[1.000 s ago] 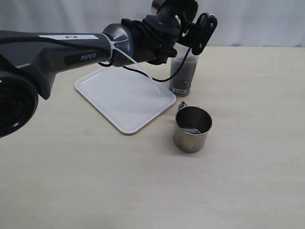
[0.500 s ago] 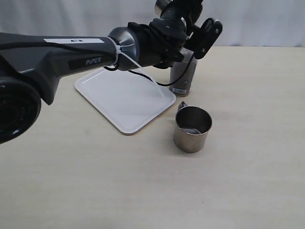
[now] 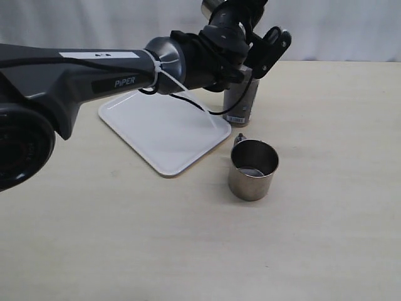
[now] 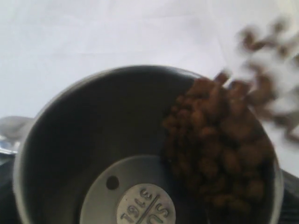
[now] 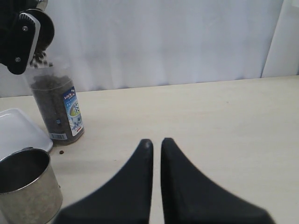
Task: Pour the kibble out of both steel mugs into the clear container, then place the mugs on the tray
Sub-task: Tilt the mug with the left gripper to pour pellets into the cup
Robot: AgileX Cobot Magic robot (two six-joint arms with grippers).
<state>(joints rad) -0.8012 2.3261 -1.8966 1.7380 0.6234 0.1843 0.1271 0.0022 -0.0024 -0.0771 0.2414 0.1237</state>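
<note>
My left gripper [image 3: 250, 34] is shut on a steel mug [image 4: 93, 140], held tipped above the clear container [image 3: 242, 100]. Brown kibble [image 4: 219, 140] slides along the mug's wall and spills over its rim. In the right wrist view pellets [image 5: 39, 58] fall into the container [image 5: 56, 109], which holds much kibble. The second steel mug [image 3: 252, 169] stands upright on the table in front of the container, next to the white tray [image 3: 160, 128]. My right gripper [image 5: 155, 141] is shut and holds nothing, well above the table to the right of that mug [image 5: 25, 186].
The left arm [image 3: 94, 72] stretches across above the tray's far side. One stray pellet [image 5: 61, 152] lies on the table by the container's base. A white curtain closes off the back of the light wooden table [image 3: 326, 219].
The left arm has shifted slightly right and turned the mug further over the container. The second mug, the tray and the container have stayed put.
</note>
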